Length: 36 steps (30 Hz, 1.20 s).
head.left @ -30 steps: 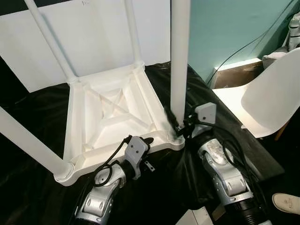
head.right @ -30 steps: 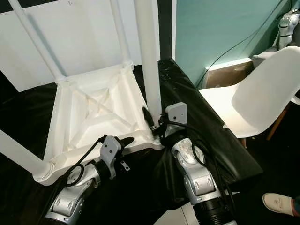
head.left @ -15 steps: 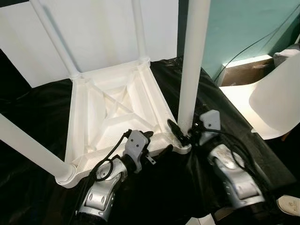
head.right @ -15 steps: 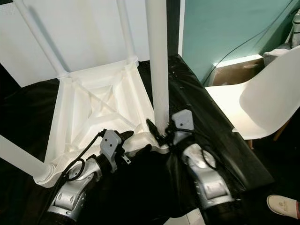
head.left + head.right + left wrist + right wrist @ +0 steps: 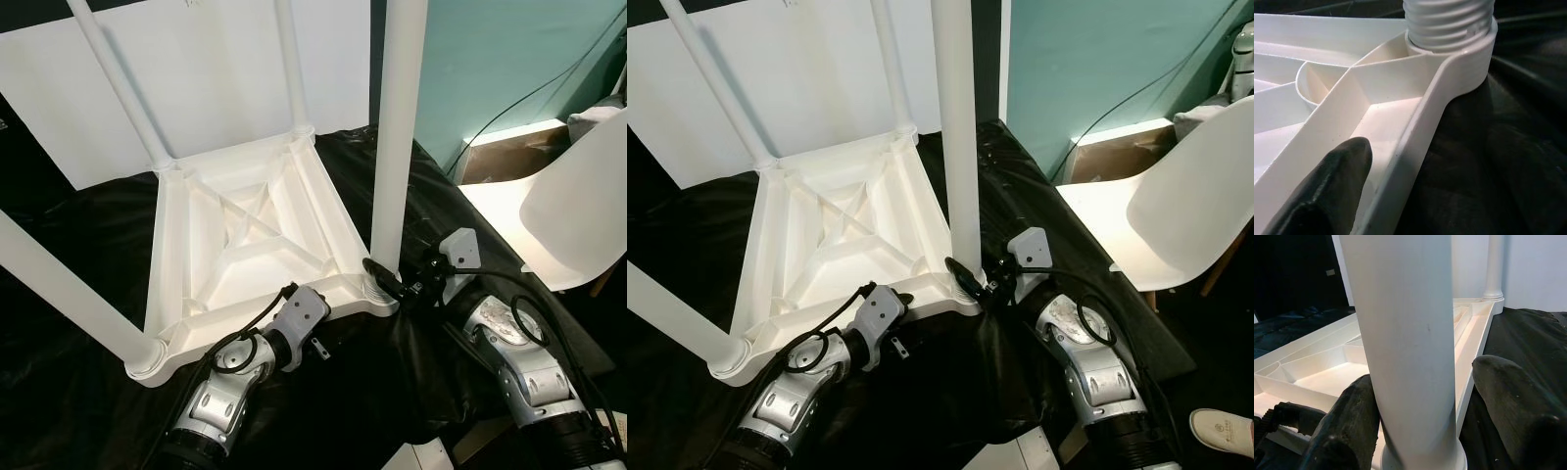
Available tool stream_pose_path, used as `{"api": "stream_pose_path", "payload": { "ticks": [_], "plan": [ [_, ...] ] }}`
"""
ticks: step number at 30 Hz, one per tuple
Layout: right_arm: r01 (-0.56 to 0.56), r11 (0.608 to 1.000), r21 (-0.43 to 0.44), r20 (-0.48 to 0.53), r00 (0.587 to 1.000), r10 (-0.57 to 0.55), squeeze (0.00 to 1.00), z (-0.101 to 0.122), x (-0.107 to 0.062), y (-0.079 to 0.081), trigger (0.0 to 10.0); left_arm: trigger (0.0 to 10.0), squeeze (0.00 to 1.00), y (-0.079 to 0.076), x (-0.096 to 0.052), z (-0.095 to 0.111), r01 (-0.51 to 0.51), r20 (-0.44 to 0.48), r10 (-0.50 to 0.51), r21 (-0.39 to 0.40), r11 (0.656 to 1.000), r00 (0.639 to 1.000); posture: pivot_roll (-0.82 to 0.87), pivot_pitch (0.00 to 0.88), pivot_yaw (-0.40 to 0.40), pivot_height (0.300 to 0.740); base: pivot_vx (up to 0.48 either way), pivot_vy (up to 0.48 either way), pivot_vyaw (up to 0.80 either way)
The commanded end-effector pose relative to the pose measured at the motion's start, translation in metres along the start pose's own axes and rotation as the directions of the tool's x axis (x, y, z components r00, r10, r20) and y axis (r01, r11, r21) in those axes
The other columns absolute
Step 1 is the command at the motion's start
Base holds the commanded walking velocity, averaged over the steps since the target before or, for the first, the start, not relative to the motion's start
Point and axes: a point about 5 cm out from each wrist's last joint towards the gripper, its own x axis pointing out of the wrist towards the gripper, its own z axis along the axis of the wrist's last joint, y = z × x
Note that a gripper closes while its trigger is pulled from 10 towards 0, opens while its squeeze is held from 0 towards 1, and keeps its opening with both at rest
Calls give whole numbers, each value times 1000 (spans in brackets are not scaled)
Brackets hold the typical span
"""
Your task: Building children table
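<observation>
An upturned white table top (image 5: 838,235) lies on black cloth (image 5: 1019,206), legs up. The right hand (image 5: 972,277) brackets the leg (image 5: 957,147) at the frame's five o'clock corner; the left hand (image 5: 884,315) meets its six o'clock edge.

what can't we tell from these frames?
- Leg: tops cut off by the eye views' upper edge.
- Leg thread depth in the corner socket: hidden inside it.
- Right gripper: whether the far finger touches.

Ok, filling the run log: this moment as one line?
table upside down on black cloth | right gripper around leg base | left gripper on table rim | chair to the right
</observation>
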Motion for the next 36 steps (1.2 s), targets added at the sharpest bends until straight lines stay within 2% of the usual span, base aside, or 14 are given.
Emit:
{"api": "stream_pose_path", "payload": {
  "ticks": [1, 10, 11, 14, 16, 26, 27, 29, 30, 31, 32, 34, 35, 36],
  "plan": [
    [40, 999, -10, 36, 999, -39, 0, 7, 1, -10, 10000, 0, 0, 6, -2, -20, -79, -111, 75, -28, 997, 991, -121, 0, 109, 740, 0, 0, 0],
    [-2, 1000, -2, 20, 1000, 2, 0, 4, 3, -12, 10000, 0, 0, -1, 4, -15, 13, -103, -13, -3, 1000, 995, -124, 0, 115, 740, 0, 0, 0],
    [-24, 1000, -3, 6, 1000, 24, 0, 3, 2, -14, 10000, 10000, 0, -2, 4, -14, 18, -108, -17, 4, 1000, 994, -124, 0, 115, 740, 0, 0, 0],
    [-83, 997, -4, -22, 996, 83, 0, 0, 1, -13, 10000, 10000, 0, -2, 5, -15, 18, -115, -17, 9, 1000, 993, -124, 0, 116, 740, 0, 0, 0],
    [-181, 983, 0, -76, 981, 181, 0, -6, -1, -12, 10000, 10000, 0, -1, 5, -16, 25, -123, -23, 22, 999, 992, -124, 0, 115, 740, 0, 0, 0],
    [-286, 958, -21, -123, 952, 282, 0, -9, 12, -20, 10000, 10000, 0, -4, 8, -16, 26, -122, -23, 21, 999, 992, -105, 0, 106, 740, 0, 0, 0],
    [-295, 955, -24, -123, 949, 290, 0, -8, 15, -22, 7490, 10000, 0, -5, 8, -17, 23, -121, -21, 18, 1000, 992, -100, 0, 103, 740, 0, 0, 0],
    [-304, 952, -27, -123, 946, 299, 0, -8, 18, -24, 7608, 10000, 0, -5, 7, -17, 21, -120, -19, 16, 1000, 993, -93, 0, 101, 740, 0, 0, 0],
    [-332, 942, -40, -132, 937, 325, 0, -8, 23, -25, 9216, 10000, 0, -6, 7, -18, 13, -121, -12, 8, 1000, 993, -84, 0, 96, 740, 0, 0, 0],
    [-332, 942, -40, -132, 937, 325, 0, -8, 23, -25, 9216, 10000, 0, -6, 7, -18, 13, -121, -12, 8, 1000, 993, -84, 0, 96, 740, 0, 0, 0],
    [-345, 938, -41, -136, 932, 337, 0, -8, 24, -25, 7686, 10000, 0, -6, 6, -19, 9, -122, -8, 6, 1000, 992, -84, 0, 96, 740, 0, 0, 0],
    [-345, 938, -41, -136, 932, 337, 0, -8, 24, -25, 7686, 10000, 0, -6, 6, -19, 9, -122, -8, 6, 1000, 992, -84, 0, 96, 740, 0, 0, 0],
    [-357, 933, -37, -139, 927, 349, 0, -8, 26, -26, 4000, 10000, 0, -5, 6, -19, 5, -122, -4, 6, 1000, 992, -77, 0, 93, 740, 0, 0, 0],
    [-364, 931, -31, -140, 924, 356, 0, -8, 27, -27, 3137, 10000, 0, -5, 6, -19, 1, -122, -1, 6, 1000, 993, -74, 0, 92, 740, 0, 0, 0]
  ]
}}
